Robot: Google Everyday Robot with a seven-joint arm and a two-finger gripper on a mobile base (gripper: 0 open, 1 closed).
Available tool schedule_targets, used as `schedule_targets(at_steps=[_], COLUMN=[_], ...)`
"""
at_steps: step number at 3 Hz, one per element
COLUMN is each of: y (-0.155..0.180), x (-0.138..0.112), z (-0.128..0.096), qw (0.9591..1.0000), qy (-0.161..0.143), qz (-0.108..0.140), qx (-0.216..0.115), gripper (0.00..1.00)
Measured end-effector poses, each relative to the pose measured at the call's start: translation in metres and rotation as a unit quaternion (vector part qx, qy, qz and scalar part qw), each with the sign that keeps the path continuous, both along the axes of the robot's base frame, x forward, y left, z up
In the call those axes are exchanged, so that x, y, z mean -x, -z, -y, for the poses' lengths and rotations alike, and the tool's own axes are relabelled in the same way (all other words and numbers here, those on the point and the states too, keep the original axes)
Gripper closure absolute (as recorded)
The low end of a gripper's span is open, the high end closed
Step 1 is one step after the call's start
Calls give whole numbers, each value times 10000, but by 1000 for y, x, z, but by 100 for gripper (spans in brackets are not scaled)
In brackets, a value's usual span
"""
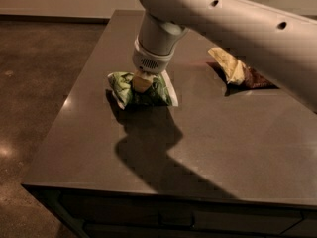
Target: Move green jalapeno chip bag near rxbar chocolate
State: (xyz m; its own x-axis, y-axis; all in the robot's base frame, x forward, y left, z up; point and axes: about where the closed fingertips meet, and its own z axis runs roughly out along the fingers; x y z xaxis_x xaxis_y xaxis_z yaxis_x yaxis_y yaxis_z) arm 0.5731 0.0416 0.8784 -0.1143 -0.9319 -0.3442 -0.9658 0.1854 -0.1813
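Observation:
The green jalapeno chip bag (143, 92) is crumpled, with white edges, and sits left of the middle of the dark table (223, 148). My gripper (141, 82) comes down from above on the white arm and is shut on the bag's top middle, bunching the foil. The bag seems to hang just above the tabletop, with its shadow close beneath it. The rxbar chocolate is out of view, possibly hidden behind my arm.
A brown-and-yellow chip bag (237, 69) lies at the back right of the table, partly behind my arm (233, 24). The table's left edge (74, 93) is close to the green bag, with floor (34, 83) beyond it.

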Motion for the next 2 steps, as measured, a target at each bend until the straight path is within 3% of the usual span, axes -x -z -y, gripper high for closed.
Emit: schedule_targets(at_steps=[1, 2], y=[-9, -24], x=[-29, -53], z=[13, 29], qw=[9987, 9949], qy=[436, 825], qz=[262, 571], qx=[-64, -91], gripper=[100, 100])
